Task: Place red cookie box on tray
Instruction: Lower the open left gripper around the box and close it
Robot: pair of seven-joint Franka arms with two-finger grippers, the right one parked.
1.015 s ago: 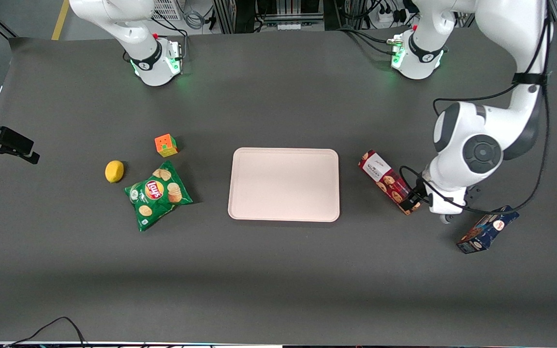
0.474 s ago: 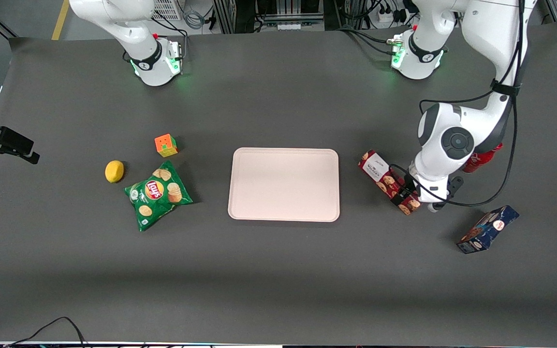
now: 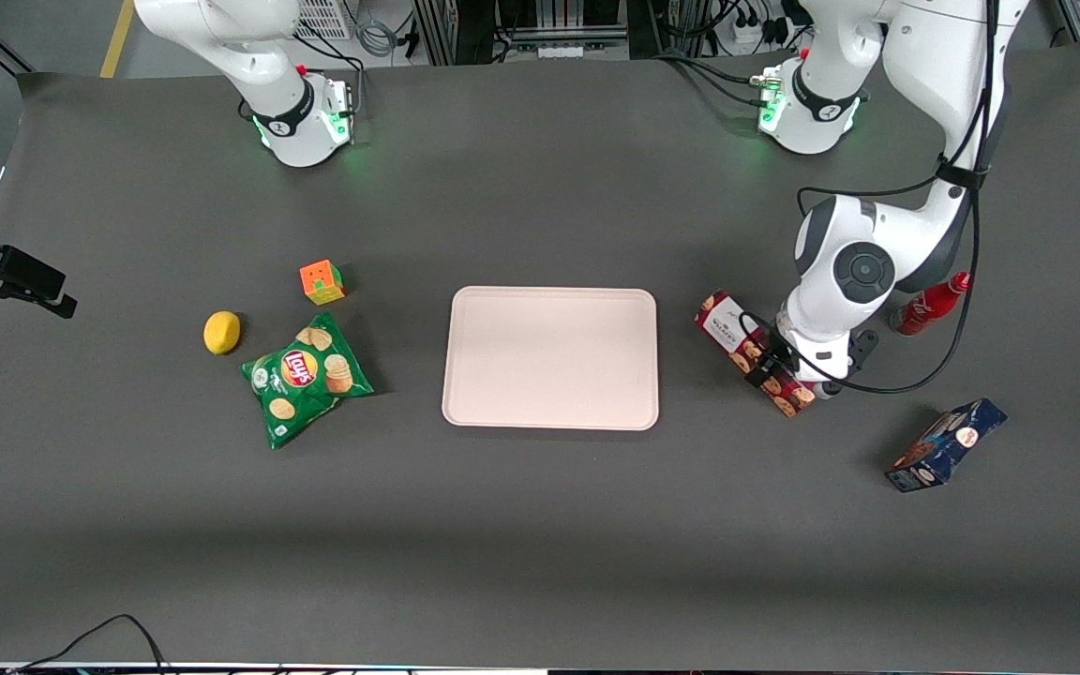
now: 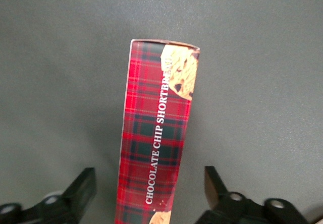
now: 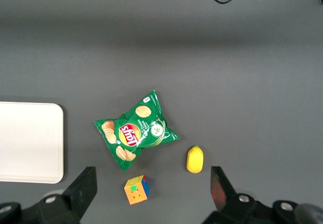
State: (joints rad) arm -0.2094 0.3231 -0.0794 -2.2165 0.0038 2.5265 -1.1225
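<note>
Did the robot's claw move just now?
Yes. The gripper slid along the red cookie box, away from the dark blue snack box, fingers open astride the carton.

Gripper [image 4: 151,193] spread wide over the cookie box [image 4: 156,148], one black finger [image 4: 81,186] on each side, neither touching it, table [image 4: 60,57] showing in both gaps. Box lies flat on the plain grey table, long axis running between the fingers, slightly tilted. Red plaid face up, white lettering "CHOCOLATE CHIP SHORTBREAD" along its length, cookie picture at the end away from the gripper. Another cookie picture starts near the gripper end, cut off by the frame.
</note>
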